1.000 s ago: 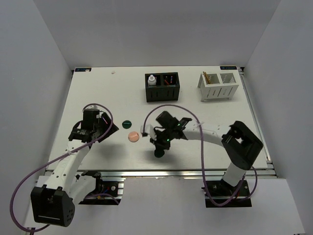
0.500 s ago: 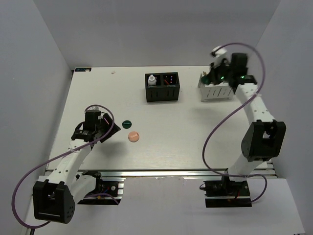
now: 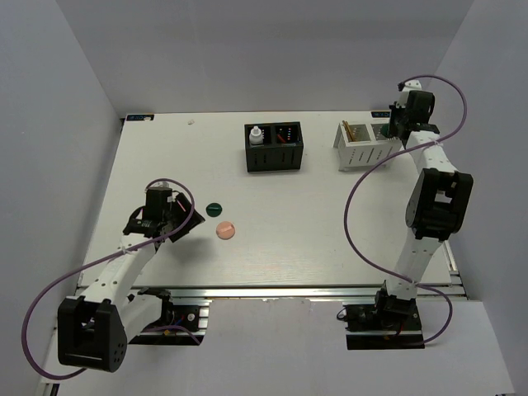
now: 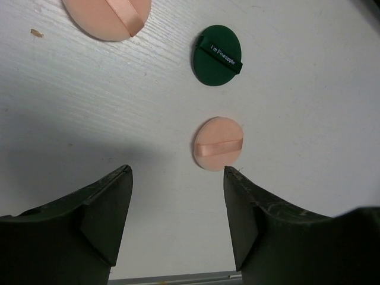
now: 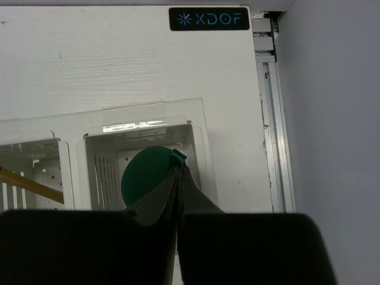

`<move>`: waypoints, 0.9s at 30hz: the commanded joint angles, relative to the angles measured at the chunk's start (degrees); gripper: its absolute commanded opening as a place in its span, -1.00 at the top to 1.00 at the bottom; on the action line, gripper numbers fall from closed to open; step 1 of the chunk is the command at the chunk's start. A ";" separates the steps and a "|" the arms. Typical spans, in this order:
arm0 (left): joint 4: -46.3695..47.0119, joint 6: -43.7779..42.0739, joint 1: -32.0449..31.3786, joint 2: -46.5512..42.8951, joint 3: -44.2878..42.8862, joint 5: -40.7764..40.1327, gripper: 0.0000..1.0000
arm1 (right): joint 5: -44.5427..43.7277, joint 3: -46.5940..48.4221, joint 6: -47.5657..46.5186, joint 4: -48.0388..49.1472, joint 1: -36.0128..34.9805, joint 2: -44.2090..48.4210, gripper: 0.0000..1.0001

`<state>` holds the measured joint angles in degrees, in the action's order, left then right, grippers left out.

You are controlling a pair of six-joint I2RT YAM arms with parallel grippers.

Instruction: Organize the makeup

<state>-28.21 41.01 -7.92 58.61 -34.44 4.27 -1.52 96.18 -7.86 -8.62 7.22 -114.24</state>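
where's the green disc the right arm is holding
Right wrist view: the green disc is pinched in the right jaws over the right compartment of the white slotted box, at the far right corner of the table.

The counter (image 4: 309,119) is showing a white painted face with fine wood grain, all matt. The dark green puff (image 4: 217,55) is looking like soft, velvety cloth, its strap a smoother ribbon (printed in small white letters). The pink puff (image 4: 218,144) nearest the fingers is wearing a satin band that is catching a faint sheen. The left hand (image 4: 177,178) is showing dark matt plastic fingers (image 4: 101,208), scuffed pale at the edges. A second green puff (image 5: 145,175), pinched in the right hand (image 5: 178,181), is looking equally matt. The white slotted box (image 5: 136,127) is looking like hard plastic, gleaming along its rim, and the rail (image 5: 270,119) beside it is reading as brushed metal.
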 commanded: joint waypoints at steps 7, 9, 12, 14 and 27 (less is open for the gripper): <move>0.87 -0.49 0.36 1.86 -2.12 0.56 -0.48 | -2.88 2.09 0.21 5.63 -0.10 -1.52 0.92; 0.44 -1.29 0.36 3.08 -3.35 -0.22 -0.50 | -1.74 1.21 -0.40 5.63 -0.02 -0.91 0.48; -0.18 -2.25 0.36 4.31 -5.64 -1.46 -0.51 | 0.11 0.76 -0.32 5.28 0.25 -0.46 0.21; -0.36 -2.95 0.37 6.16 -7.13 -2.43 -0.52 | 0.72 1.02 0.12 4.67 0.42 -0.37 0.12; -5.02 -6.12 5.36 14.34 -15.40 -2.27 0.06 | 53.53 -9.39 -16.65 -1.06 -0.98 17.36 0.23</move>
<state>-31.51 36.88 -4.84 72.40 -48.38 -0.08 29.74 91.64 -17.30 -10.48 8.01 -106.50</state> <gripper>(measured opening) 0.471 0.384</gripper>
